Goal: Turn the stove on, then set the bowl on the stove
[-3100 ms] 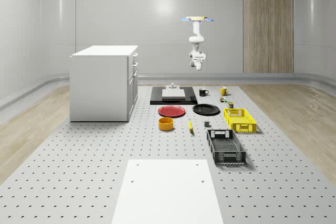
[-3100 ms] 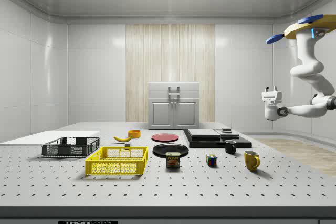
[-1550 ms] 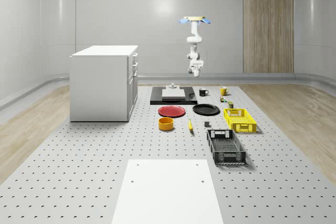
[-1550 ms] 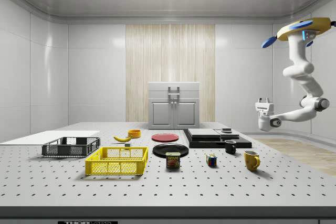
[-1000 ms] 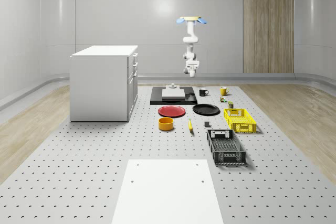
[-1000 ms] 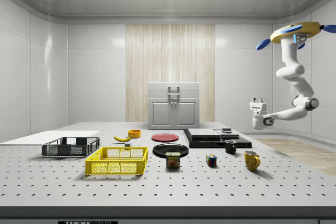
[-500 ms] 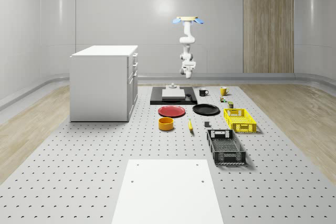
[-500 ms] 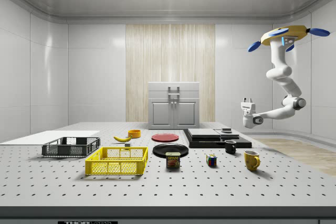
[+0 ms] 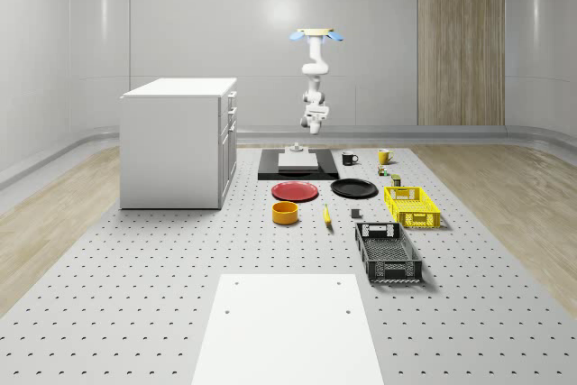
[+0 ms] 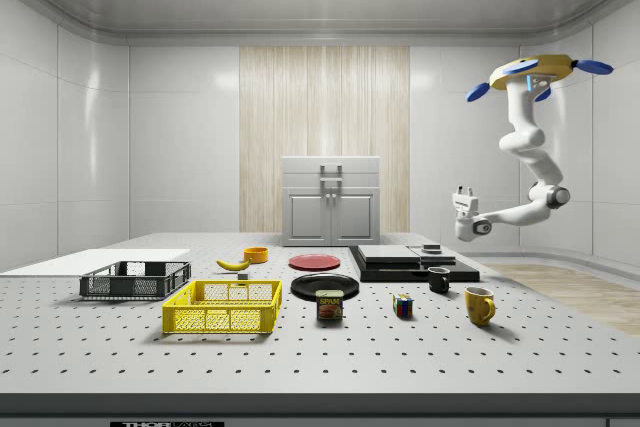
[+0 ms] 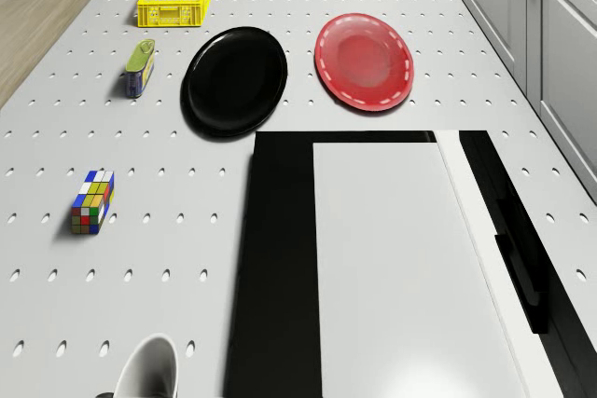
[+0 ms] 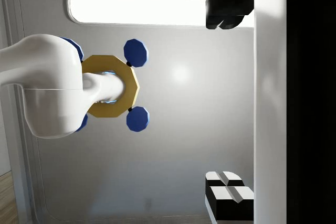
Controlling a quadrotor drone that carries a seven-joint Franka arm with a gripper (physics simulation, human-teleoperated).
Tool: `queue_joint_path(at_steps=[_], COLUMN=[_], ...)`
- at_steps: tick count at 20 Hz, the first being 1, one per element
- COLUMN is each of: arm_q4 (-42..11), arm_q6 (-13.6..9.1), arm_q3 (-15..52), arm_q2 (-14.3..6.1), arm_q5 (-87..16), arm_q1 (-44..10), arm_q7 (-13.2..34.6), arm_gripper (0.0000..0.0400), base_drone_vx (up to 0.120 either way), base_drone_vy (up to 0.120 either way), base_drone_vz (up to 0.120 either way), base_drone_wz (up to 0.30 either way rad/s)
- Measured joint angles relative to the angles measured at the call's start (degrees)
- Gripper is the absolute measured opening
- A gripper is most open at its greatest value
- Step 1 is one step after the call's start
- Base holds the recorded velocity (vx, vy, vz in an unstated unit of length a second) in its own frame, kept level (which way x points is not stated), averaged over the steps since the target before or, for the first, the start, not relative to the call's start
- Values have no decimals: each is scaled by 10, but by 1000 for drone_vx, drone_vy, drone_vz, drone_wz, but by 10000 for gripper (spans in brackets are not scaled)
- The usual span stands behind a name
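The stove (image 9: 297, 169) is a black slab with a pale plate on top, also in the side view (image 10: 412, 262) and the drone view (image 11: 280, 258). A small switch block (image 10: 432, 247) sits at its far end. The yellow bowl (image 9: 286, 213) stands on the table nearer the whole-scene camera, past the red plate (image 11: 364, 61). The drone (image 10: 530, 71) hovers high beyond the stove's far end. Its arm hangs down and holds the gripper (image 10: 463, 191) in the air above that end, touching nothing. In the wrist view the fingers (image 12: 227, 17) stand wide apart, open and empty.
A white cabinet (image 9: 176, 142) stands left of the stove. A black plate (image 9: 353, 188), a yellow basket (image 9: 412, 206), a black basket (image 9: 388, 252), two mugs (image 10: 479, 305), a can (image 11: 138, 68), a cube (image 11: 91, 200) and a banana (image 10: 233, 264) lie around.
The drone and arm have moved toward the whole-scene view's left and the side view's left, closer to the stove and a little lower. The table's objects have not moved.
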Motion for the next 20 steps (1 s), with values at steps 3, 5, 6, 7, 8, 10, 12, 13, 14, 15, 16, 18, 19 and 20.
queue_joint_path(at_steps=[3, 5, 6, 7, 8, 10, 12, 13, 14, 15, 16, 18, 19, 20], arm_q4=[-4, -9, -13, -19, -26, -48, -85, -111, -141, -175, -212, -288, -323, -354], arm_q6=[2, 3, 4, 6, 7, 11, 15, 18, 21, 22, 22, 16, 9, -1], arm_q3=[24, 48, 63, 81, 102, 151, 214, 249, 285, 322, 359, 428, 459, 487], arm_q2=[-2, -3, -5, -6, -8, -13, -22, -28, -34, -42, -50, -67, -75, -83], arm_q5=[-34, -68, -90, -115, -144, -217, -311, -366, -425, -488, -554, -684, -746, -803], arm_q1=[-7, -15, -20, -25, -32, -49, -71, -85, -100, -118, -137, -185, -212, -242], arm_q7=[5, 9, 12, 16, 20, 32, 49, 61, 74, 91, 110, 156, 182, 208], arm_gripper=[400, 400, 400, 400, 400, 400, 400, 400, 400, 400, 400, 400, 400, 400], base_drone_vx=[0, 0, 0, 0, 0, 0, 0, 0, 0, 0, 0, 0, 0, 0], base_drone_vy=[-120, -120, -120, -120, -120, -120, -120, -120, -120, -120, -120, 0, 0, 0], base_drone_vz=[0, 0, 0, 0, 0, 0, -80, -120, -120, -120, -120, -80, -120, -120], base_drone_wz=[0, 0, 0, 0, 0, 0, 0, 0, 0, 0, 0, 0, 0, 0])
